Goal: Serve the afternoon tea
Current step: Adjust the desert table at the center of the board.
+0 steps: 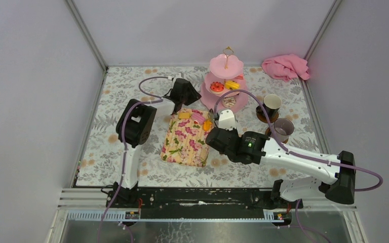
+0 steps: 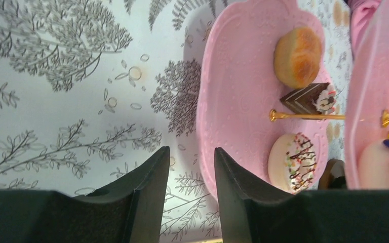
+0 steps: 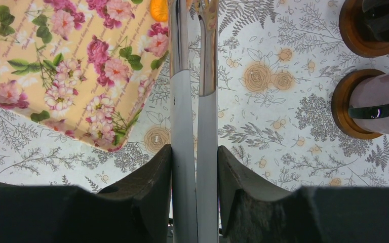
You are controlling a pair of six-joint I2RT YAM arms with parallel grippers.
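Three scalloped pink tiers on a gold centre rod make up the three-tier stand, which stands at 12 o'clock on the tablecloth, just past the floral tray. Its middle tier carries a red cake and a yellow-topped cake. The left wrist view shows the bottom tier holding a round orange-brown bun, a chocolate slice and a white iced cake with sprinkles and dark drizzle.

The left gripper hangs at 9 o'clock of the stand, above the cloth beside the bottom tier's rim. Its fingers stand a narrow gap apart with nothing between them.

The right gripper is clamped on a pair of metal tongs. Their tips lie at the tray's 1 o'clock corner, just beside an orange cake; I cannot tell whether they touch it. A pink cake and a square yellow cake lie along the same far end of the tray.

At 3 o'clock of the tray stands the black mug, with the grey mug at its 6 o'clock, both upright, each on a brown coaster. A crumpled pink cloth lies at 2 o'clock of the stand
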